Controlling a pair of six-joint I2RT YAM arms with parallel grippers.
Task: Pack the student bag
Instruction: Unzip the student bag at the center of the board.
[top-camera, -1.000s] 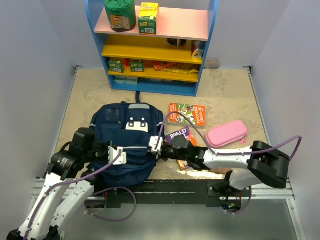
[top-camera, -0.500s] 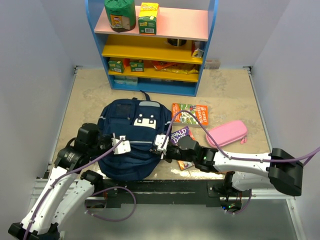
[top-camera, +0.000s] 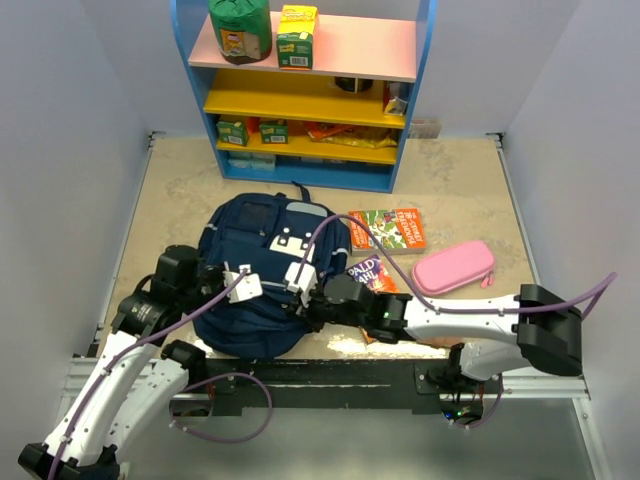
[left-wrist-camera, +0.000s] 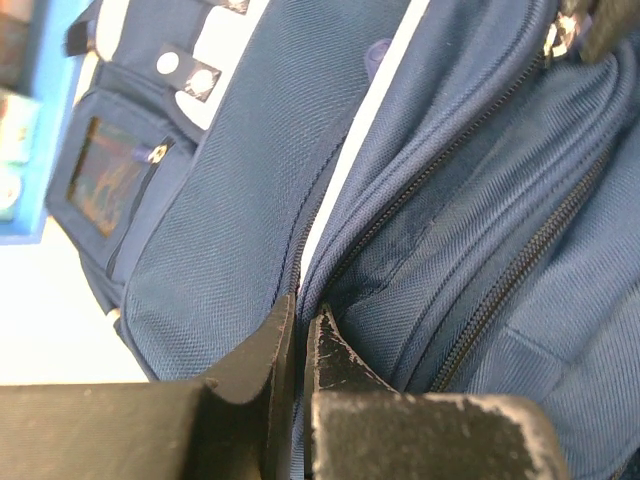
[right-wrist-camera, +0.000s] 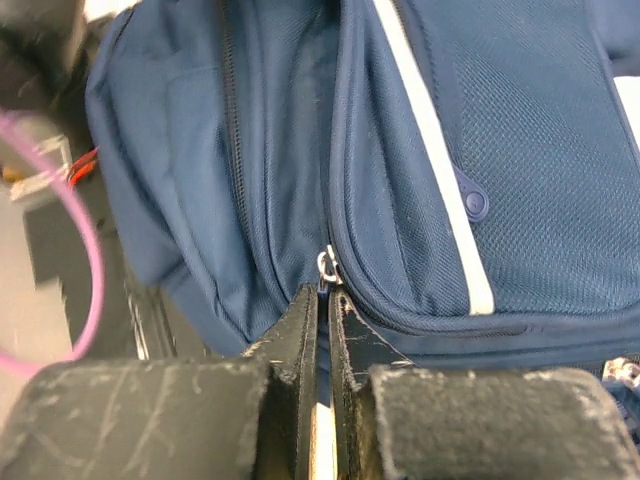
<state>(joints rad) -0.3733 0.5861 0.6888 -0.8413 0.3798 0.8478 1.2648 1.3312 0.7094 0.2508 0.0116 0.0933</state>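
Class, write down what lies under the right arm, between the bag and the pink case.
A purple-covered book lies flat there. The right arm crosses over its near end, so that part of the cover and the full title are hidden.

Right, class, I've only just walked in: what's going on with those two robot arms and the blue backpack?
Both arms are working on the student bag, which lies flat on the table. The left gripper pinches a fold of fabric beside a zip, apparently to steady it. The right gripper is closed on a zip pull near the bag's lower edge. Two books and a pink pencil case lie beside the bag, not yet packed.
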